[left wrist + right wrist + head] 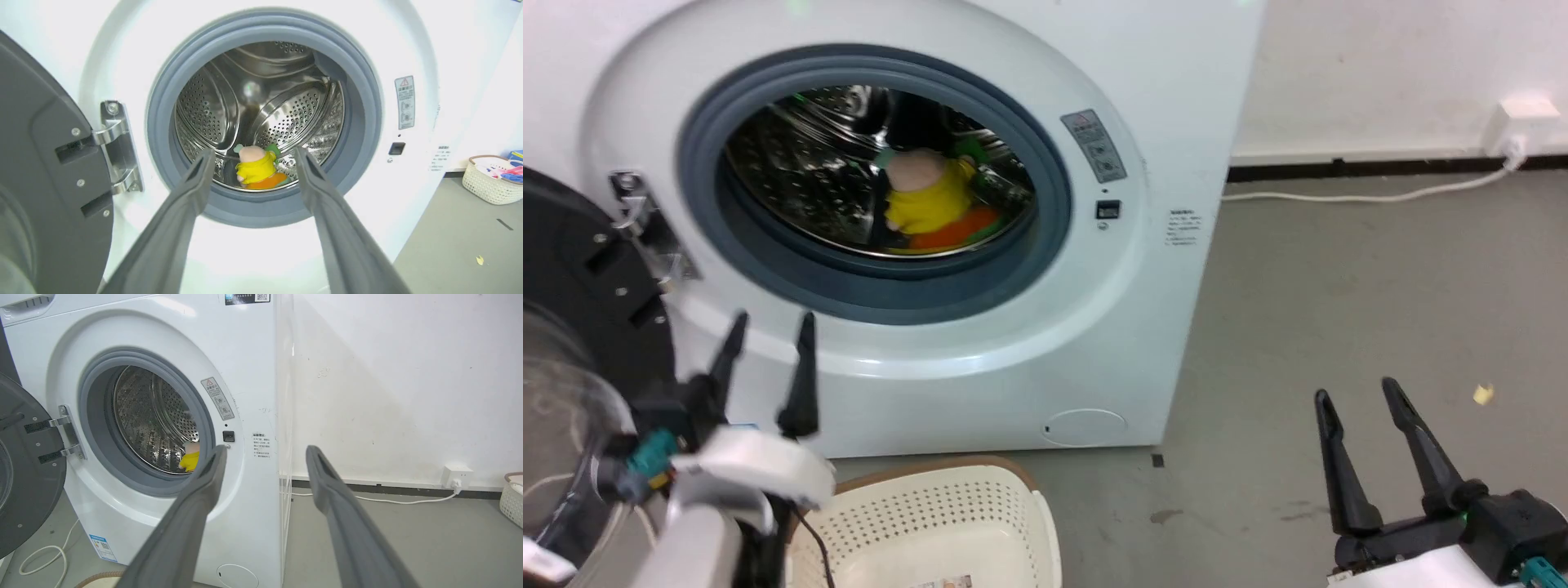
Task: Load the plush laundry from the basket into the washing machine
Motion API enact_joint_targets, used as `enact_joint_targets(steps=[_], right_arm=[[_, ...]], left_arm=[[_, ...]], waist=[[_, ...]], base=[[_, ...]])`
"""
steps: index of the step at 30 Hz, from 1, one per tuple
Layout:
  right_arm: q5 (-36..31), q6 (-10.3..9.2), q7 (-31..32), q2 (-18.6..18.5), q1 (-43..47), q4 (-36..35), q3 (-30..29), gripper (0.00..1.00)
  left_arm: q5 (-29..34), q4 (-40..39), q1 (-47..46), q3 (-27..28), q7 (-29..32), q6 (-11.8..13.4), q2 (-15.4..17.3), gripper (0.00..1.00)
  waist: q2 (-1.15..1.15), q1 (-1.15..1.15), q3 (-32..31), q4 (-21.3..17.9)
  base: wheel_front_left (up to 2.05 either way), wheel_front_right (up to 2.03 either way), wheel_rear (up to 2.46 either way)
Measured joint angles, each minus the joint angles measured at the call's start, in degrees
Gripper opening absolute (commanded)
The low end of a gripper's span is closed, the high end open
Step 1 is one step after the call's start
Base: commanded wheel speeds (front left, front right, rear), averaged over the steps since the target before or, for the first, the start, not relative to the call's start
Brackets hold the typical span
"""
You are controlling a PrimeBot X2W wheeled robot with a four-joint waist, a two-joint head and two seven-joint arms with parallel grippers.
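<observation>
So the washing machine (1013, 359) has its door (572, 269) swung wide open on the robot's left side, hanging off the metal hinge (645, 229). Both bits of plush laundry are sitting inside the steel drum (800, 163), down at its bottom near the front edge, just behind the lower lip of the grey gasket (890, 294).

The yellow toy (927, 200) with the peach-pink head is roughly upright. Its long axis runs bottom to top, with the head up and the body below it, and the head leans a little toward the drum's left in the head view. There are green bits poking out beside the head. The orange toy (956, 233) is right under it and touching it, lying flat with its long axis running left to right along the drum's bottom.

The left gripper (773, 320) is in front of the washer's lower left, fingers spread apart and released, and in the left wrist view they frame the toys from outside the opening. The right gripper (1356, 390) is over the floor off to the washer's right, well apart from it, also spread and released.

The basket (931, 506) sits on the floor just in front of the washer's bottom edge, with the label (943, 581) on its bottom showing.
</observation>
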Motion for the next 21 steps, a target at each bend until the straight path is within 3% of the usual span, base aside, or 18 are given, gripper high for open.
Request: enact_joint_targets(steps=[8, 11, 21], right_arm=[[-0.59, -0.01, 0.01, 0.0, 2.27, 0.56, 0.8, 1.0], [-0.57, 0.0, 0.01, 0.0, 3.1, 0.79, 1.0, 1.0], [-0.59, -0.01, 0.0, -0.01, 5.66, 2.36, 1.21, 1.0]], left_arm=[[2.3, -9.51, 14.08, 0.01, 0.01, 5.54, -3.65, 1.0], [2.27, -11.94, 18.47, 0.66, 0.0, 5.64, -5.47, 1.0], [4.85, -12.26, 25.42, 3.09, 0.01, 2.6, -7.75, 1.0]], waist=[[0.0, 0.02, -3.5, 2.81], [0.0, 0.02, -4.24, 3.1], [0.0, 0.03, -5.2, 4.71]], base=[[0.0, 0.0, 0.0], [0.0, 0.0, 0.0], [0.0, 0.0, 0.0]])
